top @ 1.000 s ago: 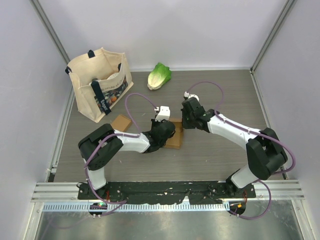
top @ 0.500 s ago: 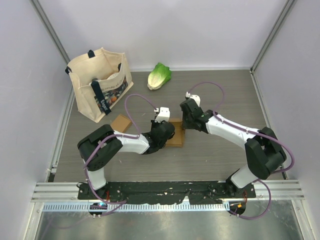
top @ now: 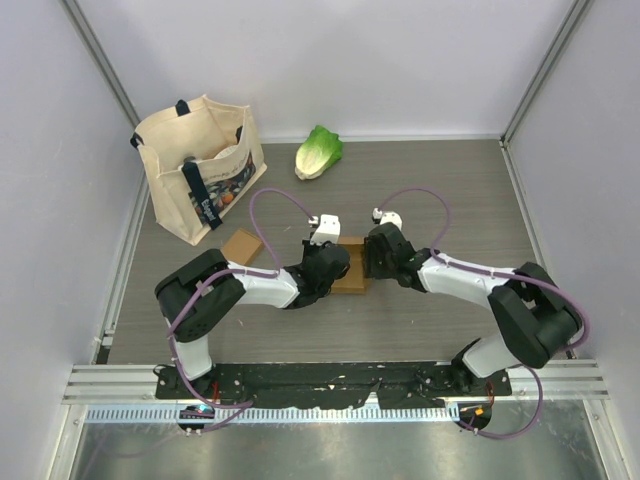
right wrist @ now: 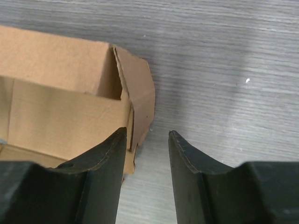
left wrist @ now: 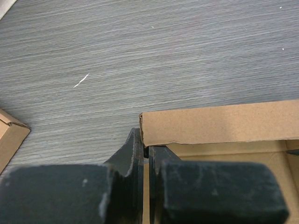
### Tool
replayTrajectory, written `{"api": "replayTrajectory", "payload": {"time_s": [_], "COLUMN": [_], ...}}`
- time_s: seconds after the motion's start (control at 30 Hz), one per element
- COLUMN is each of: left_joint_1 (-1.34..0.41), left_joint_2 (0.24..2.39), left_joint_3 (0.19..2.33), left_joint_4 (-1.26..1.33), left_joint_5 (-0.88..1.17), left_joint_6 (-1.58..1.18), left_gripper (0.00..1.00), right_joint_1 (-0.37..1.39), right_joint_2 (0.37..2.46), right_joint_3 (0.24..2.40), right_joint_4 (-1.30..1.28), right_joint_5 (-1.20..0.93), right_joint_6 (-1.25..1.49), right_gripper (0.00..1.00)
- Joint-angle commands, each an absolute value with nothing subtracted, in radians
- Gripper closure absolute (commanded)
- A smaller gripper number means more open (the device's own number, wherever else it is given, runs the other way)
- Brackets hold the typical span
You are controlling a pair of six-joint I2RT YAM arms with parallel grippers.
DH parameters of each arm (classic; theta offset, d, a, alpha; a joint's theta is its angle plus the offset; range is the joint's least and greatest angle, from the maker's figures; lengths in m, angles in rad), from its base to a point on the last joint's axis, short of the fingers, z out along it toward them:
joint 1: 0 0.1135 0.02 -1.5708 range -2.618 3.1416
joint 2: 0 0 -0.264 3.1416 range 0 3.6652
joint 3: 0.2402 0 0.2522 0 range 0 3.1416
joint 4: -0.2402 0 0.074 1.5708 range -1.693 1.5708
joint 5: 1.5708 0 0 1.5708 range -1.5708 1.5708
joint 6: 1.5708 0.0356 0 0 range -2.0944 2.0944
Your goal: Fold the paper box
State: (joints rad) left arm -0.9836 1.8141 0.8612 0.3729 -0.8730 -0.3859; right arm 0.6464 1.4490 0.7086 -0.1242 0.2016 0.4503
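Note:
The brown paper box (top: 352,275) lies mid-table between both grippers. My left gripper (top: 328,262) is shut on the box's left wall; in the left wrist view its fingertips (left wrist: 138,148) pinch the thin cardboard edge below the standing end wall (left wrist: 219,122). My right gripper (top: 376,258) stands open at the box's right side. In the right wrist view its left finger (right wrist: 110,154) sits against the box wall (right wrist: 60,116) and the right finger hangs over bare table. A loose corner flap (right wrist: 141,91) sticks out beside them, with nothing held.
A second flat cardboard piece (top: 242,244) lies left of the box, its corner showing in the left wrist view (left wrist: 10,136). A canvas tote bag (top: 200,170) stands at the back left, with a lettuce (top: 318,152) at the back centre. Metal frame posts line the sides.
My right gripper has opened and has shifted toward the near edge. The left gripper stays shut on the box, unmoved.

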Motion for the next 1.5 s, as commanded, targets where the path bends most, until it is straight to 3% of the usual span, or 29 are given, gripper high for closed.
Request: {"api": "replayTrajectory", "payload": {"time_s": [0.0, 0.2, 0.33, 0.63, 0.83, 0.9, 0.97, 1.1, 1.27, 1.33, 1.37, 1.47], "left_joint_1": [-0.993, -0.992, -0.993, -0.994, -0.992, -0.993, -0.992, -0.993, -0.993, -0.993, -0.992, -0.994], "left_joint_2": [1.795, 1.798, 1.799, 1.804, 1.802, 1.798, 1.796, 1.796, 1.793, 1.789, 1.786, 1.74], "left_joint_3": [0.847, 0.848, 0.85, 0.854, 0.854, 0.854, 0.853, 0.854, 0.853, 0.851, 0.851, 0.844], "left_joint_4": [0.379, 0.38, 0.382, 0.377, 0.377, 0.373, 0.374, 0.37, 0.371, 0.371, 0.37, 0.338], "left_joint_5": [-0.88, -0.881, -0.88, -0.879, -0.876, -0.88, -0.882, -0.885, -0.882, -0.881, -0.882, -0.881], "left_joint_6": [-0.387, -0.384, -0.383, -0.379, -0.382, -0.382, -0.38, -0.38, -0.379, -0.374, -0.371, -0.373], "left_gripper": [1.0, 1.0, 1.0, 1.0, 1.0, 1.0, 1.0, 1.0, 1.0, 1.0, 1.0, 0.78], "right_joint_1": [0.65, 0.664, 0.683, 0.704, 0.704, 0.703, 0.7, 0.684, 0.655, 0.646, 0.646, 0.646], "right_joint_2": [1.505, 1.568, 1.62, 1.52, 1.465, 1.462, 1.434, 1.39, 1.408, 1.436, 1.457, 1.468], "right_joint_3": [0.727, 0.73, 0.729, 0.749, 0.779, 0.781, 0.775, 0.765, 0.768, 0.787, 0.793, 0.79], "right_joint_4": [-0.005, -0.061, -0.049, -0.104, -0.149, -0.176, -0.189, -0.196, -0.117, -0.095, -0.091, -0.068], "right_joint_5": [0.267, 0.451, 0.46, 0.529, 0.355, 0.37, 0.385, 0.396, 0.367, 0.345, 0.342, 0.331], "right_joint_6": [0.394, 0.414, 0.454, 0.431, 0.41, 0.433, 0.426, 0.378, 0.321, 0.298, 0.295, 0.299], "right_gripper": [0.59, 0.84, 1.0, 0.99, 1.0, 0.89, 0.7, 0.6, 0.62, 0.67, 0.75, 0.89]}}
